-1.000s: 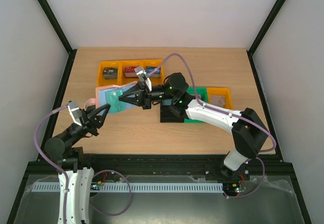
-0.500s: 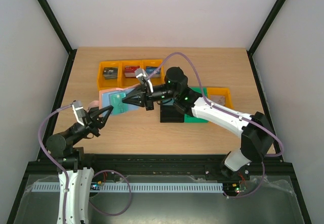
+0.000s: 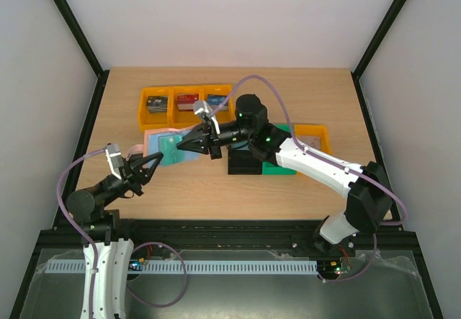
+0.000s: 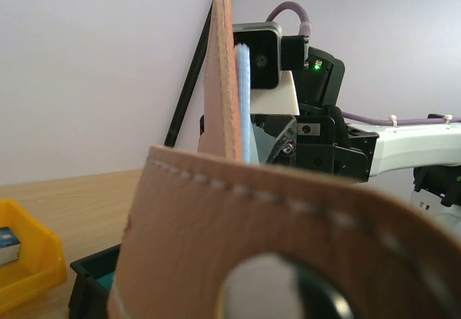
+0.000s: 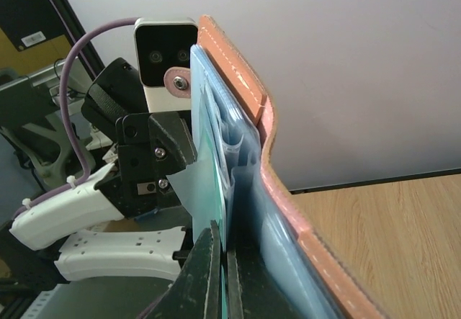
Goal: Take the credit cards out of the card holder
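wooden table; arms stretched inward, fingers closed at card holder

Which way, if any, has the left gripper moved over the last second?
Yes. The left gripper shifted slightly right, judged against the yellow bins' left end.

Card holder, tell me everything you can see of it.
The card holder is a small fold-over wallet. It is salmon-brown and leather-like outside with pale stitching, has pale blue pockets inside, and carries a strap with a metal snap. It is open and held up off the table between the two arms. The left pincer is shut on its left side. The right pincer appears shut on a teal card in its pockets.
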Available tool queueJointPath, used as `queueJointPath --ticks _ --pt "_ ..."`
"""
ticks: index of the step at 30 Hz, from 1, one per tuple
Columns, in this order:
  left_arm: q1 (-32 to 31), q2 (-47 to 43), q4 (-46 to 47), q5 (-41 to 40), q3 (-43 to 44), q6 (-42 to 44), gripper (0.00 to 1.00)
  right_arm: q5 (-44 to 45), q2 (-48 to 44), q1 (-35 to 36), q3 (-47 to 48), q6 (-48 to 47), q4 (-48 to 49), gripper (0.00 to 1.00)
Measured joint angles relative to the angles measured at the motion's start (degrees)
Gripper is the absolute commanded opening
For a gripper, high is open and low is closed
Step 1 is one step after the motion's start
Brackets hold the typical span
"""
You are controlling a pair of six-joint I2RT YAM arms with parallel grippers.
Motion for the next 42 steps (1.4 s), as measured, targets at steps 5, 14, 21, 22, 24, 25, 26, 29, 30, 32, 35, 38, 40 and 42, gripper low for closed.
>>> queueJointPath --ticks 5,14,21,22,24,25,26,29,30,32,35,38,40,42 --pt "0.0 0.0 -0.1 0.0 0.0 0.2 0.11 0.0 -0.3 0.0 0.0 -1.4 -1.6 0.02" --pt "0.0 0.0 -0.6 -1.4 0.0 0.6 0.07 0.0 -0.3 -1.3 0.0 -1.3 -1.7 0.02" --pt "0.0 0.0 -2.1 -2.1 0.0 2.1 0.02 0.3 -0.4 -1.4 0.4 -1.9 -3.5 0.02" --pt "0.0 0.0 -2.6 -2.3 0.0 2.5 0.02 0.5 -0.4 -1.4 0.6 -2.4 -4.2 0.02" --pt "0.0 0.0 -3.4 -3.0 0.0 3.0 0.02 1.1 -0.5 -1.4 1.0 -3.5 -5.6 0.02" --pt "0.0 0.0 -3.8 -3.4 0.0 3.4 0.02 1.5 -0.6 -1.4 1.1 -4.2 -6.4 0.02" --pt "0.0 0.0 -4.1 -3.7 0.0 3.6 0.02 1.9 -0.8 -1.4 1.2 -4.8 -7.3 0.02" --pt "-0.1 0.0 -4.3 -4.1 0.0 3.6 0.02 2.9 -1.5 -1.5 1.2 -6.6 -9.4 0.02" --pt "-0.2 0.0 -4.2 -4.1 0.0 3.6 0.02 3.1 -1.7 -1.5 1.2 -7.0 -9.8 0.02" --pt "-0.3 0.0 -4.1 -4.0 0.0 3.3 0.02 3.3 -2.0 -1.5 1.2 -7.6 -10.6 0.02" --pt "-0.3 -0.2 -3.9 -3.9 0.0 3.0 0.02 3.5 -2.2 -1.5 1.2 -8.0 -10.8 0.02" --pt "-0.3 -0.3 -3.9 -3.9 0.0 2.8 0.02 3.5 -2.2 -1.7 1.2 -8.3 -10.9 0.02" --pt "-0.3 -0.4 -3.8 -4.1 0.0 2.7 0.02 3.6 -2.3 -2.4 1.2 -8.7 -11.1 0.02" --pt "-0.2 -0.5 -3.4 -4.5 0.0 2.5 0.02 3.8 -2.3 -3.8 1.2 -9.0 -11.4 0.02"
